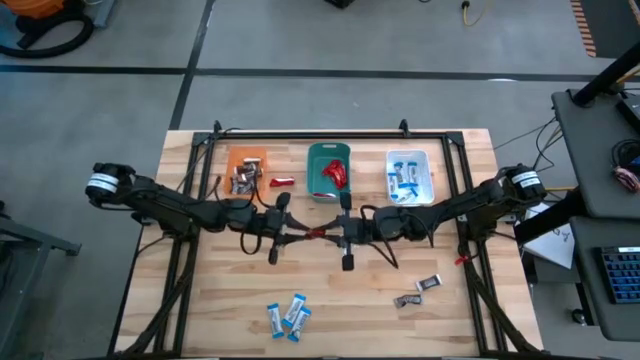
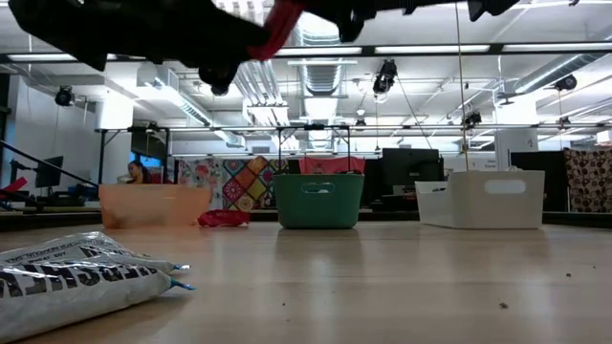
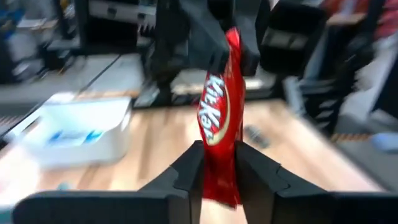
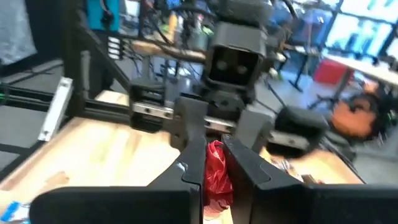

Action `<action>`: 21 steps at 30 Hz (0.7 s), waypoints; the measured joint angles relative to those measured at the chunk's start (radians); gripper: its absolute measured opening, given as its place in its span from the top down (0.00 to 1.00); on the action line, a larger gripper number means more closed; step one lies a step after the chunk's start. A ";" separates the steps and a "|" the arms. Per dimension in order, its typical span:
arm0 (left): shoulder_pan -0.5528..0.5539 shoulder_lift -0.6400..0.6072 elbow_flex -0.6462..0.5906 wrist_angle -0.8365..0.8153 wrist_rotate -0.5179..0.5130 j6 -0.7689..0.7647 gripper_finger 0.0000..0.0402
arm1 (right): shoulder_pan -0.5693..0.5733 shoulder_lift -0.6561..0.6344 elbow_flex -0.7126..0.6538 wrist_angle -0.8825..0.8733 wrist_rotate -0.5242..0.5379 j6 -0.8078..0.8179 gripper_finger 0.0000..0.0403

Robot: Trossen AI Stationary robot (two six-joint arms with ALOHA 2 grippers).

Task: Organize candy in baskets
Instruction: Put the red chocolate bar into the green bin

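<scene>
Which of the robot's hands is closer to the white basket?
The right hand. Both hands grip one red candy bar at mid-table. The right hand holds the end toward the white basket, and the left hand holds the far end.

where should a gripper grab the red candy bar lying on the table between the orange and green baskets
Judging by its pose, take the red candy bar across its short width near the middle, coming straight down from above. It lies flat on the table with its long axis running between the orange basket and the green basket, apart from both, so fingers fit along its two long sides.
</scene>
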State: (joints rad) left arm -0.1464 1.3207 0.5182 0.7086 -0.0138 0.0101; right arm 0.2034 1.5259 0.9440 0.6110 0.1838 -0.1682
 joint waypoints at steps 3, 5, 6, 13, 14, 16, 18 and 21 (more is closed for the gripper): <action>0.001 -0.050 0.030 -0.203 -0.084 0.000 0.79 | -0.044 -0.005 0.015 -0.083 0.021 0.039 0.93; 0.001 -0.082 0.065 -0.369 -0.151 0.000 0.76 | -0.081 -0.006 0.040 -0.176 0.092 0.060 0.93; 0.001 -0.099 0.083 -0.457 -0.186 0.000 0.75 | -0.104 -0.006 0.052 -0.232 0.144 0.068 0.93; 0.012 -0.128 0.210 -0.938 -0.473 0.022 0.73 | -0.302 -0.001 0.065 -0.433 0.322 0.191 0.93; 0.019 -0.128 0.217 -0.976 -0.480 0.041 0.73 | -0.329 0.000 0.059 -0.438 0.305 0.208 0.93; 0.040 -0.128 0.221 -1.020 -0.451 0.079 0.73 | -0.376 0.001 0.052 -0.442 0.241 0.236 0.93; 0.072 -0.128 0.219 -1.032 -0.361 0.122 0.73 | -0.411 0.001 0.051 -0.440 0.162 0.274 0.92; 0.134 -0.129 0.205 -1.034 -0.246 0.184 0.74 | -0.433 0.001 0.051 -0.442 0.112 0.289 0.87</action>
State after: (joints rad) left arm -0.0128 1.1919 0.7232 -0.3249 -0.2596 0.1945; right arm -0.2292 1.5265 0.9947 0.1685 0.2954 0.1203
